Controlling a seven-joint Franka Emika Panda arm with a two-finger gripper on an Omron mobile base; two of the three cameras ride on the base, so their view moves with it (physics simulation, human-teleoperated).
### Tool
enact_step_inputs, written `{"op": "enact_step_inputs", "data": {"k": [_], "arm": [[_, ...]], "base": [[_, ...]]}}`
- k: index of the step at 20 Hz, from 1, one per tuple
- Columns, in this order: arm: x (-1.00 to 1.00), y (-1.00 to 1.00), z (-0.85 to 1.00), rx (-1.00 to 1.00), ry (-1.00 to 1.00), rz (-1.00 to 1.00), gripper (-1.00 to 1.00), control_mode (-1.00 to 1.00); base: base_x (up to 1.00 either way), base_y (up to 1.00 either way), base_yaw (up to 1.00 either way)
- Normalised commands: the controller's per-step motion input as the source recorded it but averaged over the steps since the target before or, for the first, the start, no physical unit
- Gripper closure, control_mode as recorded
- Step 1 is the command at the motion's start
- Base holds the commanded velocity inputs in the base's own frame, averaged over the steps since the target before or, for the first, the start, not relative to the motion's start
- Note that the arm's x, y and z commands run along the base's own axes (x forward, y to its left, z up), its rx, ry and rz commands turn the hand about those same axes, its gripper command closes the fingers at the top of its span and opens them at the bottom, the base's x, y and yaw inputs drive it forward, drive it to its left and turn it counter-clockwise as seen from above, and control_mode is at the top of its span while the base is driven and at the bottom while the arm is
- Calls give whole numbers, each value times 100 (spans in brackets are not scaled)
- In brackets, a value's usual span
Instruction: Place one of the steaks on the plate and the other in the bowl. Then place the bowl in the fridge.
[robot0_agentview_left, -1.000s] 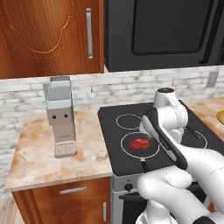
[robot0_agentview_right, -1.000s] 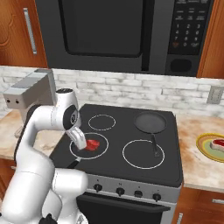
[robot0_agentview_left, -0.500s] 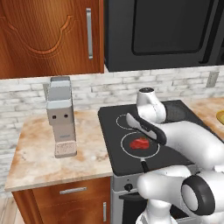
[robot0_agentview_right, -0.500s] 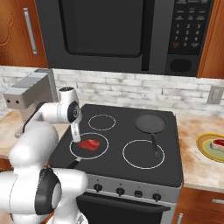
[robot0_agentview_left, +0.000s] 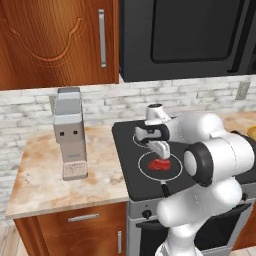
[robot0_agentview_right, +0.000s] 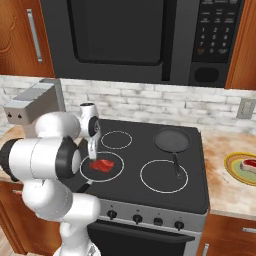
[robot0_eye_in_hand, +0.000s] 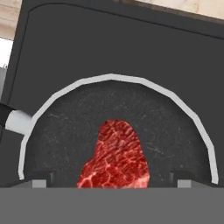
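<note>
Since the earlier frames, the arm has swung in over the stove and brought the tool down above the front-left burner, while the steak has kept its place. At present the tool hangs just above that steak, with its jaws spread wide and holding nothing; in the hand view the two dark fingertips stand on either side of the meat. This steak lies flat in a frying pan on the front-left burner. A second steak already rests on the plate on the desk to the right of the stove. A small black pan sits on the rear-right burner. The steak is judged light, soft and limp, and possibly slippery. Grip should be taken across its narrow width near the middle, with the fingers lowered to the floor of its pan, so that the piece does not fold or slide out.
</note>
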Motion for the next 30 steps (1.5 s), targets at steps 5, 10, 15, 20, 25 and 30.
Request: {"op": "enact_step_inputs", "data": {"k": [5, 10, 15, 20, 25, 30], "arm": [[9, 2, -44, 0, 6, 0, -100, -100], [-34, 2, -15, 4, -3, -4, -100, -100], [-26, 5, -20, 4, -1, -5, -100, -100], [7, 2, -24, 0, -2, 0, -100, -100], [8, 0, -20, 0, 0, 0, -100, -100], [0, 0, -29, 0, 0, 0, -100, -100]], "base": [[0, 0, 0], [0, 0, 0], [0, 0, 0], [0, 0, 0], [0, 0, 0], [0, 0, 0]]}}
